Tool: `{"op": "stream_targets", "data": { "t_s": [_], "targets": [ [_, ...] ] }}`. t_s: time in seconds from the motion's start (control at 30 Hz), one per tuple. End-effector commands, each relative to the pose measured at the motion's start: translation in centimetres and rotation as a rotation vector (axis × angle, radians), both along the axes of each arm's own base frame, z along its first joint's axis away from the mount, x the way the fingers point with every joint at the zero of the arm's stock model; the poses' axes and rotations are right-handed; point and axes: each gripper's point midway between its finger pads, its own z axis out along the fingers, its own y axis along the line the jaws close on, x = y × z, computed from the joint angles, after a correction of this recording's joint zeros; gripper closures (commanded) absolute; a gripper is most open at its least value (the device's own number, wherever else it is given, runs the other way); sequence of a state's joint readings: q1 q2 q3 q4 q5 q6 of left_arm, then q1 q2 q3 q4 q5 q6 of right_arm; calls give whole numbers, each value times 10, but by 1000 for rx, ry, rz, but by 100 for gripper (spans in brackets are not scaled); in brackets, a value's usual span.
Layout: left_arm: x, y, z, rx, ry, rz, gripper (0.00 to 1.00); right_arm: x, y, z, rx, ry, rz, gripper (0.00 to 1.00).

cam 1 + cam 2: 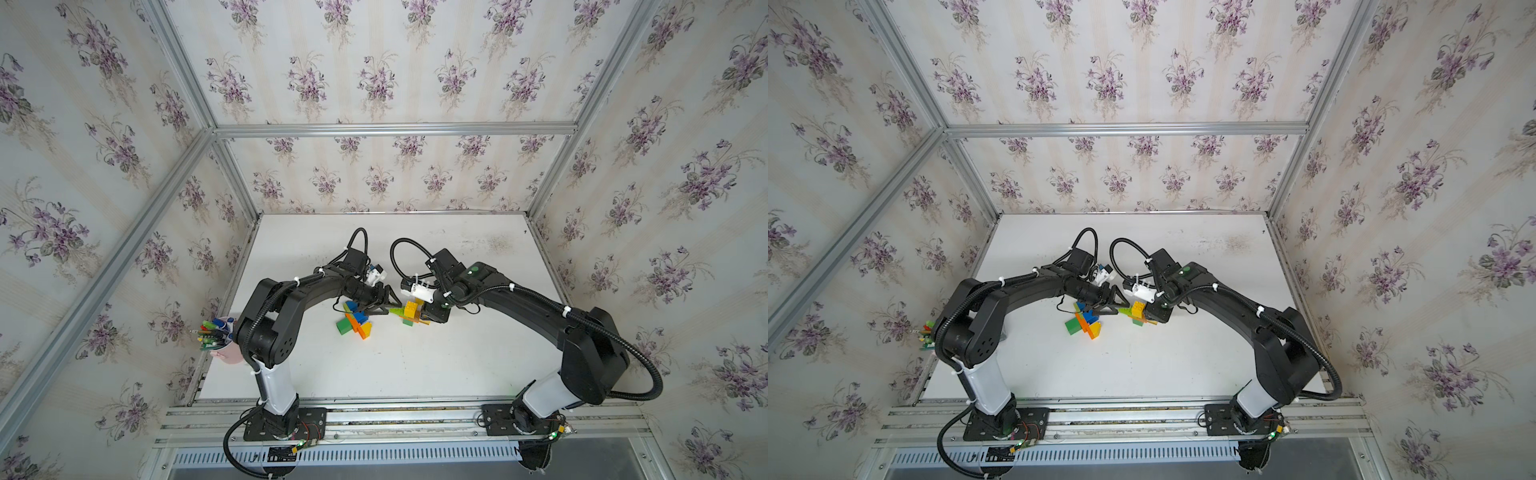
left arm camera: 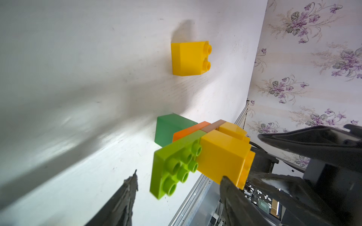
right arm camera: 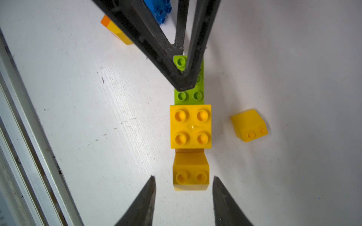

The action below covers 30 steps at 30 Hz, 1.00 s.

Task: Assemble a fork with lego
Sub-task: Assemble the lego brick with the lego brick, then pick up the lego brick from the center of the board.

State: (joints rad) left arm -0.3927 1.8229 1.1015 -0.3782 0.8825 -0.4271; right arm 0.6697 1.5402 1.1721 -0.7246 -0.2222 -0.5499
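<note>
Two end effectors meet over a joined run of lego (image 1: 410, 311) near the middle of the table (image 1: 415, 365). In the right wrist view the run lies in a line: a lime plate (image 3: 189, 96), a yellow square brick (image 3: 191, 126) seated on it, a sliver of brown (image 3: 189, 150), then a yellow sloped brick (image 3: 191, 170).

The right end effector (image 3: 183, 178) is spread. Its fingertips (image 3: 150, 187) stand on either side of the sloped brick's end, neither visibly touching it.

The left end effector (image 2: 179, 176) is spread too. In the left wrist view the plate's free end lies between its fingers (image 2: 127, 193). One finger is clear of the plate and the other is at the square brick's corner; I cannot tell whether that one touches. In the right wrist view a left finger crosses over the plate's studs.

A dark green brick (image 2: 169, 127) and an orange brick (image 2: 189, 130) show between the run and the table. A loose yellow brick (image 3: 248, 125) sits upright near the run, apart from it. Nearer the left arm, a pile (image 1: 355, 322) of green, orange, blue and yellow lego lies on the table. A cup of pens (image 1: 218, 336) sits at the table's left edge.
</note>
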Motion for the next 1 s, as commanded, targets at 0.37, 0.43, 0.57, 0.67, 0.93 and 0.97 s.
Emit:
{"op": "stream_targets", "data": {
  "t_s": [0.37,0.43,0.57,0.67,0.93,0.97],
  "targets": [
    [4,27,61,48,-290,4,24,65,-34,44,40,-190,-327,51],
    [3,31,65,70,-318,4,23,72,-41,44,51,-196,-371,4],
    [5,40,62,129,-327,13,30,100,-67,61,156,-278,-575,0],
    [8,46,63,168,-354,31,30,104,-73,70,198,-330,-626,0],
    [20,59,66,260,-406,70,28,109,-79,50,246,-200,-699,8],
    [22,60,67,270,-414,76,27,113,-81,49,272,-170,-724,12]
  ]
}}
